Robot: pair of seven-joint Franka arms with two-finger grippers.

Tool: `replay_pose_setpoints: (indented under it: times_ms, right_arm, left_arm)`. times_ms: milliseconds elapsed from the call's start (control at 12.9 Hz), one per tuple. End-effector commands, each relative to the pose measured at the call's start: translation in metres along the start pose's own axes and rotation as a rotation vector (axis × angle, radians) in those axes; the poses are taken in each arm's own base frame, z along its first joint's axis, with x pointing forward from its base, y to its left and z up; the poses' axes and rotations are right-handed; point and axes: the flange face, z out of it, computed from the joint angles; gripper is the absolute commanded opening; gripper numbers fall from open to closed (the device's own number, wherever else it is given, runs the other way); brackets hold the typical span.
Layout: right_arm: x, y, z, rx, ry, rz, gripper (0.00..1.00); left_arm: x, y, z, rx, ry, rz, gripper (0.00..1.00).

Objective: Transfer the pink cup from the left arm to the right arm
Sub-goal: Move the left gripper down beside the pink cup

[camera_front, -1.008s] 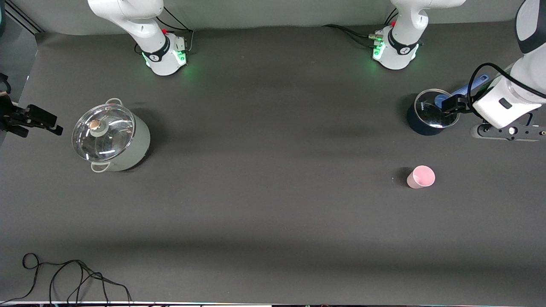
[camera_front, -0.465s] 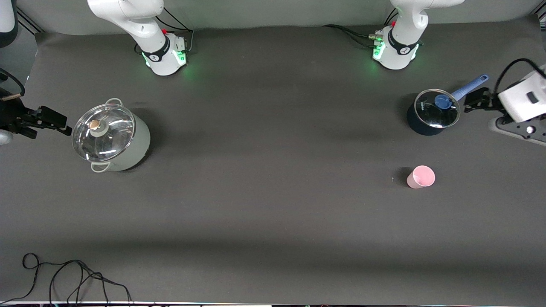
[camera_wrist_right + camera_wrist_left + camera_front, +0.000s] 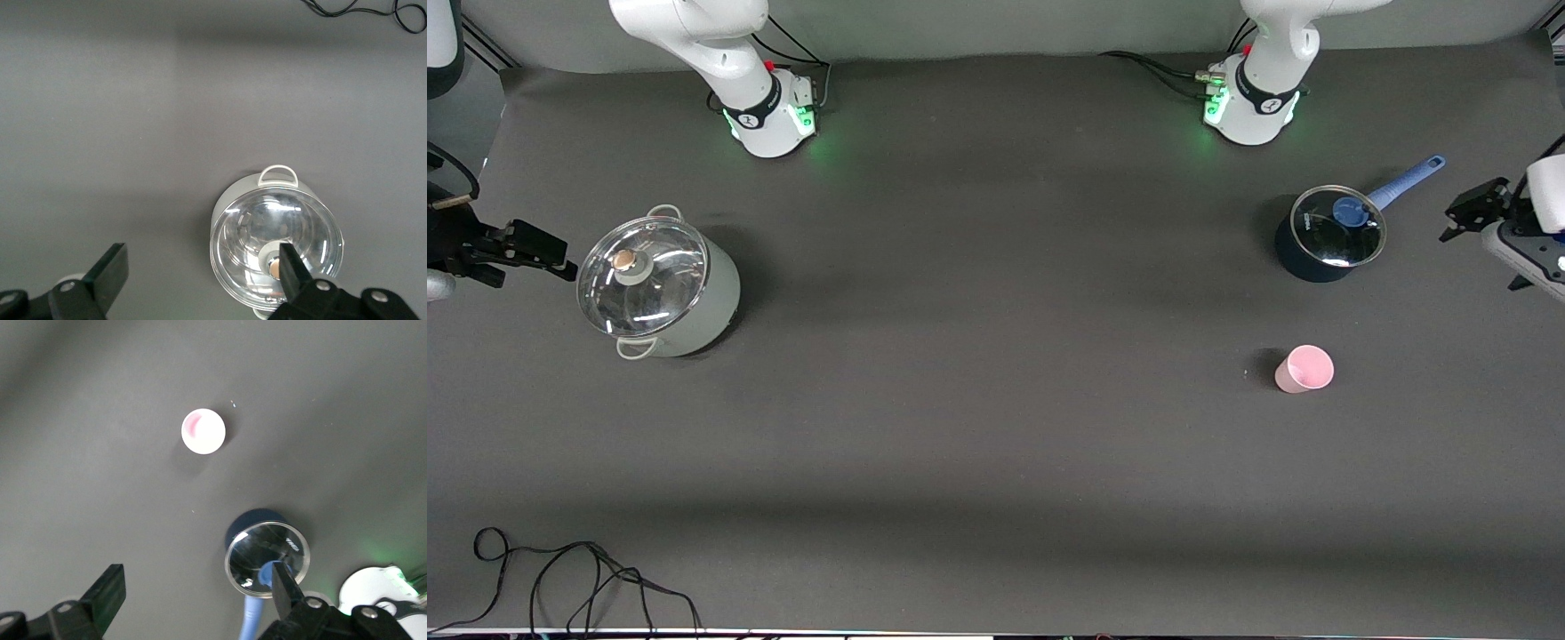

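Observation:
The pink cup (image 3: 1304, 369) stands upright on the dark table, nearer to the front camera than the blue saucepan (image 3: 1327, 236). Nothing holds it. My left gripper (image 3: 1463, 213) is open and empty, up in the air at the left arm's end of the table, beside the saucepan's handle. In the left wrist view the cup (image 3: 203, 431) shows well off from my open left gripper (image 3: 197, 590). My right gripper (image 3: 543, 253) is open and empty at the right arm's end, beside the grey pot (image 3: 658, 286). It also shows open in the right wrist view (image 3: 200, 270).
The grey pot with a glass lid (image 3: 277, 243) stands toward the right arm's end. The blue saucepan (image 3: 267, 550) has a glass lid and a blue handle. A black cable (image 3: 560, 578) lies near the table's front edge at the right arm's end.
My left gripper has moved from over the saucepan out toward the left arm's end of the table. My right gripper has shifted slightly toward the grey pot. The cup has not moved.

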Motion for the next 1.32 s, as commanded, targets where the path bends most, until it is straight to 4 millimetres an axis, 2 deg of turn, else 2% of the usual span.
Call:
replay_pose_setpoints:
  times_ms: [0,155,388,543,698,775,1008,1240]
  right_arm:
    - [0.003,0.001,-0.006,-0.006,0.023,0.008,1.0]
    - [0.001,0.001,-0.001,0.0,0.01,-0.028,1.0]
    - [0.003,-0.004,-0.005,-0.002,0.025,-0.03,1.0]
    - [0.003,-0.003,-0.005,-0.002,0.026,-0.027,1.0]
    - [0.004,-0.002,-0.005,-0.003,0.032,-0.026,1.0]
    - [0.004,-0.002,-0.006,-0.003,0.035,-0.026,1.0]
    - [0.004,-0.001,-0.005,-0.003,0.034,-0.024,1.0]
    - [0.005,0.0,-0.004,0.004,0.039,-0.022,1.0]
  left_arm:
    - [-0.018,-0.034,0.012,-0.027,0.087,0.156,0.98]
    - [-0.042,-0.067,0.038,-0.096,0.201,0.259,0.98]
    - [-0.071,-0.113,0.095,-0.198,0.393,0.394,0.98]
    - [-0.087,-0.134,0.132,-0.229,0.494,0.475,0.98]
    - [-0.094,-0.147,0.164,-0.249,0.58,0.551,0.98]
    - [-0.096,-0.154,0.188,-0.266,0.632,0.583,0.98]
    - [-0.105,-0.173,0.271,-0.3,0.836,0.646,0.98]
    - [-0.099,-0.173,0.351,-0.333,0.989,0.674,0.98]
